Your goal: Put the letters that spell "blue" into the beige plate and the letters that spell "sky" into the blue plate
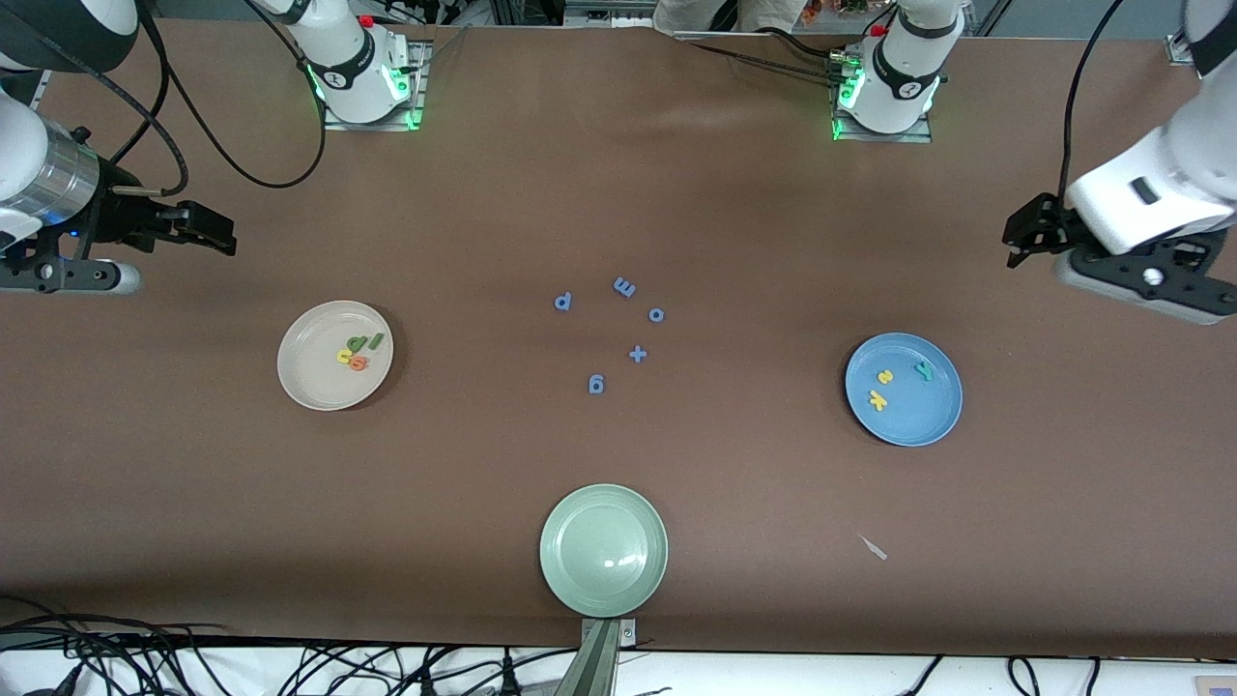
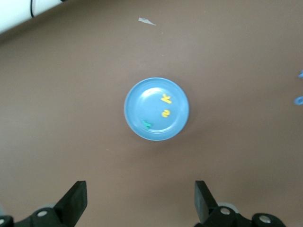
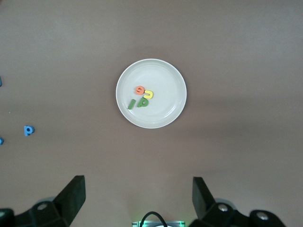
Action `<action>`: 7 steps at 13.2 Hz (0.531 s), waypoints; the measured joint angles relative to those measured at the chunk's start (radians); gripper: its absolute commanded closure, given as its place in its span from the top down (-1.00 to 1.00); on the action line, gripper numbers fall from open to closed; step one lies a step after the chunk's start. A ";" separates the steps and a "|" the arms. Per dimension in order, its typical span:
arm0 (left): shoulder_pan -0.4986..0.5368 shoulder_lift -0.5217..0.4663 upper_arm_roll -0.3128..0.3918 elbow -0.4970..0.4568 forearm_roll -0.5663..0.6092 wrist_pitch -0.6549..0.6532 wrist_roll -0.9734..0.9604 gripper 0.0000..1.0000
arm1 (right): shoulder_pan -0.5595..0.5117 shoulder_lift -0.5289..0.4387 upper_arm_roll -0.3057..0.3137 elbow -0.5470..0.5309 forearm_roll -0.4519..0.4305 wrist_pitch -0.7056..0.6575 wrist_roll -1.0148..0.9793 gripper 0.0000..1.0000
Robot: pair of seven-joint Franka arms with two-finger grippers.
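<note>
The beige plate (image 1: pixel 309 375) (image 3: pixel 165 101) lies toward the right arm's end of the table. In it lie the green "l" (image 1: pixel 376 339), green "b" (image 1: pixel 358 343), yellow "u" (image 1: pixel 344 357) and orange "e" (image 1: pixel 359 363), bunched together. The blue plate (image 1: pixel 918 416) (image 2: pixel 142 101) lies toward the left arm's end and holds the yellow "s" (image 1: pixel 884 376), yellow "k" (image 1: pixel 877 398) and teal "y" (image 1: pixel 925 369). My right gripper (image 1: pixel 227 235) (image 3: pixel 138 191) hangs open and empty, up and off to the side of the beige plate. My left gripper (image 1: pixel 1011 244) (image 2: pixel 140 194) hangs open and empty beside the blue plate.
Several blue letters lie loose mid-table: a "p" (image 1: pixel 563 302), an "m" (image 1: pixel 624 286), an "o" (image 1: pixel 656 314), a cross shape (image 1: pixel 637 354) and a "g" (image 1: pixel 595 384). A pale green plate (image 1: pixel 603 549) sits at the edge nearest the front camera. A small paper scrap (image 1: pixel 874 547) lies near it.
</note>
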 measured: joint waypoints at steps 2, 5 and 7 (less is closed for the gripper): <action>-0.082 -0.025 0.165 0.000 -0.123 0.000 0.000 1.00 | 0.001 0.000 0.001 0.005 -0.003 -0.001 -0.001 1.00; -0.238 -0.027 0.404 -0.030 -0.162 0.046 0.000 1.00 | 0.000 0.001 -0.002 0.016 -0.005 0.000 -0.002 1.00; -0.359 -0.031 0.522 -0.068 -0.163 0.077 -0.075 1.00 | -0.002 0.001 -0.004 0.030 -0.005 0.000 -0.006 1.00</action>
